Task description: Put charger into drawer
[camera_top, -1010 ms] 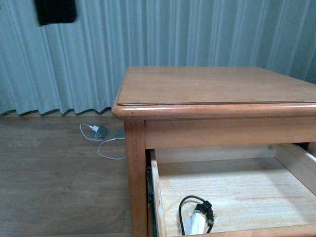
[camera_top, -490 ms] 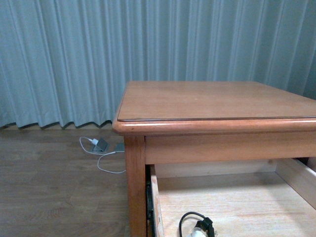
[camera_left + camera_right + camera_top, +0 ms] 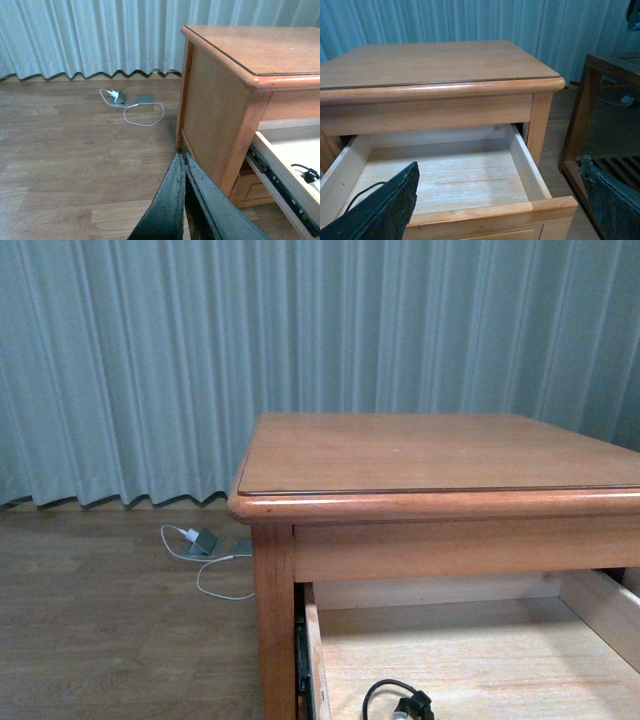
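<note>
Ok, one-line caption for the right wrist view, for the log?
Right gripper, jaws wide open, facing the pulled-out drawer of the wooden cabinet; black cable of the charger shows inside.

Cabinet [image 3: 430, 455] honey-brown; drawer [image 3: 480, 645] pale blond inside w/ fine grain; charger [image 3: 412, 705] cord black. Curtain [image 3: 150, 360] grey-teal, vertical pleats. Floor [image 3: 90, 640] brown wood-grain.

The charger [image 3: 412, 704] lies in the open drawer [image 3: 500, 645].

The charger [image 3: 405, 708] in the drawer [image 3: 470, 650] has sunk lower in the front view, now mostly cut off.
</note>
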